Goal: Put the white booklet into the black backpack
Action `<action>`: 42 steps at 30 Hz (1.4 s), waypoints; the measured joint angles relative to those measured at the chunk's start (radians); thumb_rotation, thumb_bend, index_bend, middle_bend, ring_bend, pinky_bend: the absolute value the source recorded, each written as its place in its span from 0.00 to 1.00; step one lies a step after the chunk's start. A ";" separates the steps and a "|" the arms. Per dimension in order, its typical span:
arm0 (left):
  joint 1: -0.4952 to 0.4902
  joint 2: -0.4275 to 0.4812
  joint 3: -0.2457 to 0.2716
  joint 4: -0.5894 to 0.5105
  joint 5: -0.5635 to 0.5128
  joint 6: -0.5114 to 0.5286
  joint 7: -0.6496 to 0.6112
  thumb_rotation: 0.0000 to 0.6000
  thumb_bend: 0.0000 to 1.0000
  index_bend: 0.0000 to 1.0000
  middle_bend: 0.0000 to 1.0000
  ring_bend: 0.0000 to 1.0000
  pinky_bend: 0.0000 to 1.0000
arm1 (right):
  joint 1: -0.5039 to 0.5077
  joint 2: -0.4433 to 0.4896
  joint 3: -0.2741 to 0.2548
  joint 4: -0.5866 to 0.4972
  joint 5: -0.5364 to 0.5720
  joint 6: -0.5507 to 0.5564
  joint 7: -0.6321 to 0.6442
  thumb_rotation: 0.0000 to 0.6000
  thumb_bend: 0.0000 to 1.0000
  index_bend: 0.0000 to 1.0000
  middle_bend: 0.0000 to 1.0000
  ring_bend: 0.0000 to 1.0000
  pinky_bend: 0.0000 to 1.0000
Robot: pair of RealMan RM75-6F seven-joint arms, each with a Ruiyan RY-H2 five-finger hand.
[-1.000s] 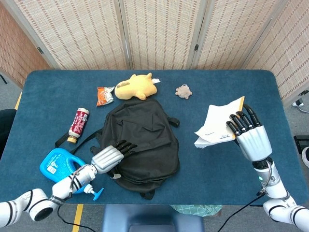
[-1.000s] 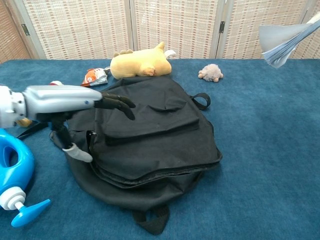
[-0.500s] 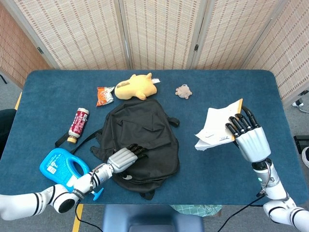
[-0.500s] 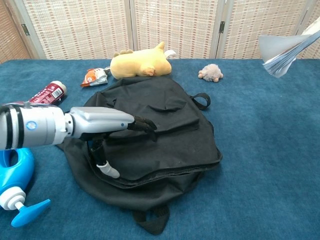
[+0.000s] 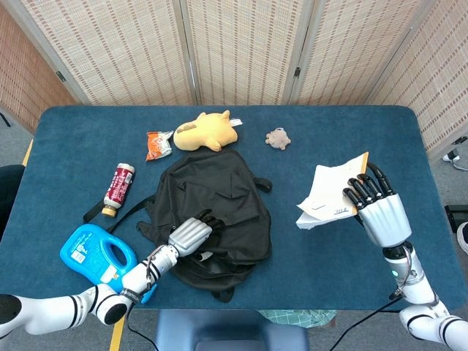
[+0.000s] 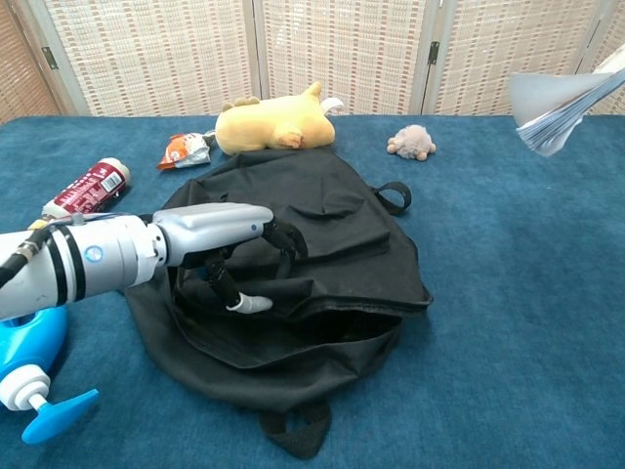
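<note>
1. Holding the white booklet (image 5: 327, 193) aloft at the right side of the counter (image 5: 351, 131), the right hand (image 5: 379, 207) has its dark fingers (image 5: 363, 188) curled over the booklet's edge; faint handwriting shows on the page but is too small to read.
2. The left hand (image 5: 191, 234) reaches in low from the near left and grips the front flap of the black backpack (image 5: 212, 212), fingers over the fabric and thumb beneath, lifting it so a dark gap shows along the opening in the chest view.
3. The backpack lies flat mid-counter, well apart from the booklet.
4. A red bottle (image 5: 118, 188) with a white label, its text unreadable, lies left of the backpack.
5. A blue jug (image 5: 91, 252) sits near the left forearm; its label is also illegible.
6. A yellow plush toy (image 5: 206, 131), an orange snack packet (image 5: 158, 144) and a small brown plush (image 5: 278, 138) lie beyond the backpack.
</note>
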 measured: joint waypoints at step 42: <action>-0.166 0.146 -0.302 0.079 -0.679 -0.163 -0.197 1.00 0.56 0.63 0.33 0.27 0.00 | 0.093 -0.103 -0.084 -0.392 -0.195 -0.178 0.167 1.00 0.46 0.91 0.50 0.39 0.33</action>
